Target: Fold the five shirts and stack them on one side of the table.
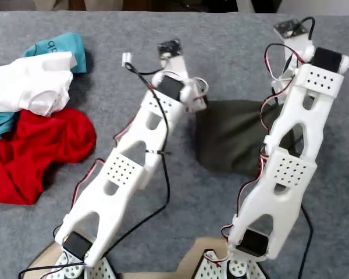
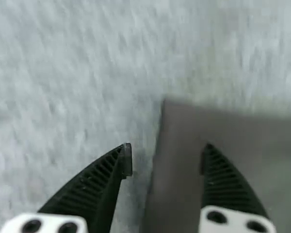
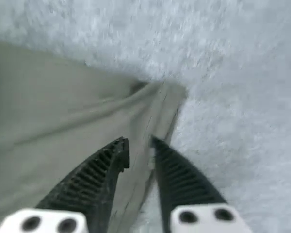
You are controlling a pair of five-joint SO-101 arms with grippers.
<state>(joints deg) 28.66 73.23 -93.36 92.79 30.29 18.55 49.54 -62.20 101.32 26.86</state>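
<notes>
Your dark shirt [image 1: 232, 136] lies folded a little right of the middle of the high view, on the grey table cover [image 1: 232, 52]. Both arms stretch up the frame toward it. The left arm [image 1: 134, 163] runs from the lower left and ends at the shirt's upper left corner. The right arm [image 1: 291, 157] runs up the right side of the frame, over the shirt's right edge.

In the left wrist view, your left gripper [image 2: 167, 158] sits low in the frame with its fingers wide apart, gripping nothing. It straddles the straight edge of the dark shirt [image 2: 233, 145]: one finger [image 2: 104, 179] is over the bare table cover [image 2: 77, 73], and the other is over the cloth.

In the right wrist view, your right gripper [image 3: 139, 148] sits low in the frame, right at a corner of the dark shirt [image 3: 53, 121]. A raised crease runs from that corner down the middle of the frame to the gripper. It does not have a hold on the cloth. The table cover [image 3: 233, 73] fills the upper right.

The other shirts are bunched at the left edge of the high view, well apart from both grippers. A white shirt [image 1: 29, 81] lies on top at the upper left, and a teal shirt [image 1: 61, 45] shows behind and under it. A red shirt [image 1: 41, 151] lies spread out below them, touching the white one.
</notes>
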